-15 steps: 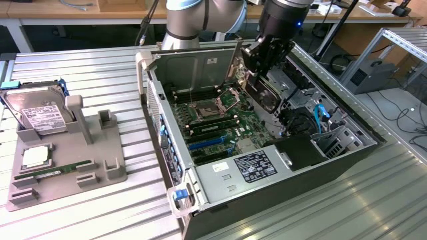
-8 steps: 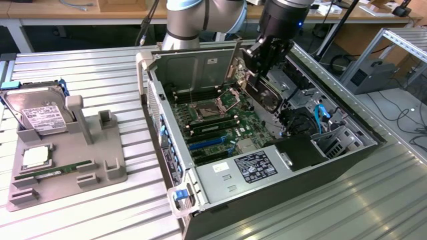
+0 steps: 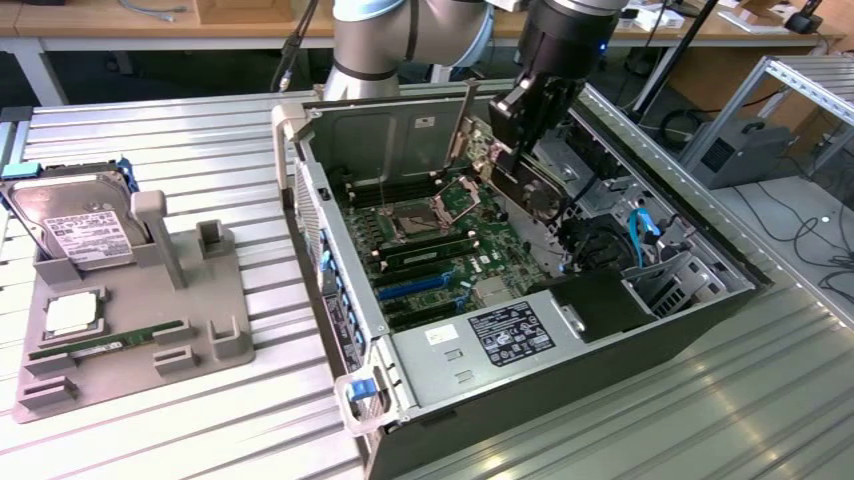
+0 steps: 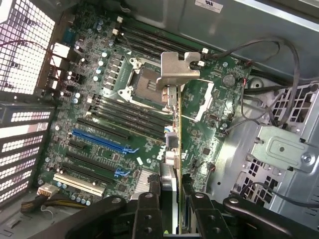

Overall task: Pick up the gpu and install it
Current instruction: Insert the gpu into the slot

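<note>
My gripper [image 3: 523,165] hangs inside the open computer case [image 3: 360,130], shut on the gpu [image 3: 487,150]. The card is held on edge above the motherboard [image 3: 454,270], with its long silver bracket pointing toward the back wall of the case. In the wrist view the gpu [image 4: 172,144] runs edge-on from its silver bracket [image 4: 175,67] down to my gripper [image 4: 169,191]. One black finger [image 4: 148,204] presses on each side of it. The card hovers over the board, beside the CPU socket [image 4: 142,82], clear of the blue slots [image 4: 99,142].
A grey fixture tray [image 3: 200,340] on the exterior view's left holds a hard drive [image 3: 80,225], a CPU [image 3: 70,312] and a RAM stick [image 3: 107,345]. Cables and a drive cage [image 3: 667,285] crowd the case's front end. The ribbed metal table [image 3: 200,130] surrounds everything.
</note>
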